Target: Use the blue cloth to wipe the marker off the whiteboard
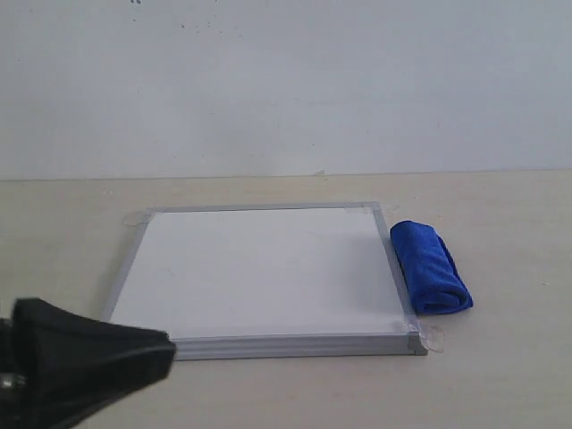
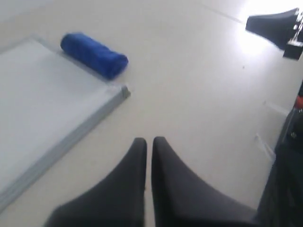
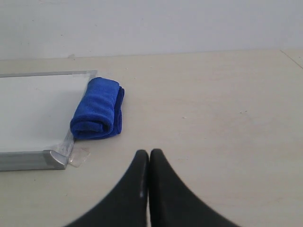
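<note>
Fingers (image 3: 137, 189) on left gripper (image 2: 147, 142) and right gripper (image 3: 149, 153) are closed together, empty. Cloth (image 3: 97, 109) against the board (image 1: 259, 268) looks soft, light; you should pinch across its thick middle.

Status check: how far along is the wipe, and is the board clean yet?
Looks done: the whiteboard shows no red line in any view, though a faint one could be lost in the blur. In hand: nothing; the left gripper and right gripper have jaws shut and empty. The blue cloth lies rolled beside the board's right edge. Left: at most a closer check of the surface.
</note>
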